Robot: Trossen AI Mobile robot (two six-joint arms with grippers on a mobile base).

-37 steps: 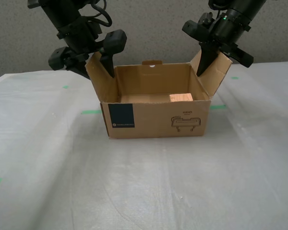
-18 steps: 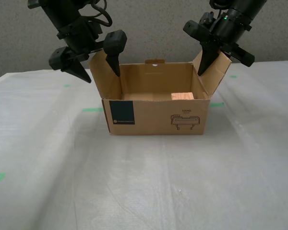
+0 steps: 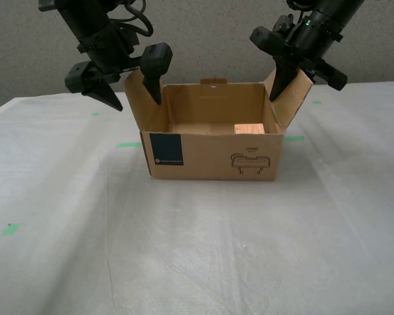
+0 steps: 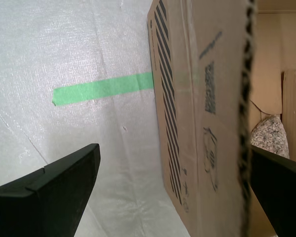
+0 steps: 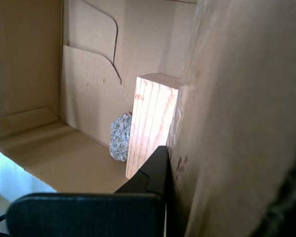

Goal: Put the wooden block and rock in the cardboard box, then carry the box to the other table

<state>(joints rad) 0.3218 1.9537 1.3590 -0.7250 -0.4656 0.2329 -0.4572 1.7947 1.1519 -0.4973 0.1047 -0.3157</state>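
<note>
Exterior view, fingers [image 3: 104,92] astride box flap [image 3: 136,92]

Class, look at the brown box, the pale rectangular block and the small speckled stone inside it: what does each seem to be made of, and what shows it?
The brown box looks like matte corrugated cardboard: its cut flap edge shows fluting. The pale rectangular block looks like bare, unvarnished wood, with reddish grain lines. The small speckled stone seems to be rough natural rock, perhaps granite, grainy and irregular.
</note>
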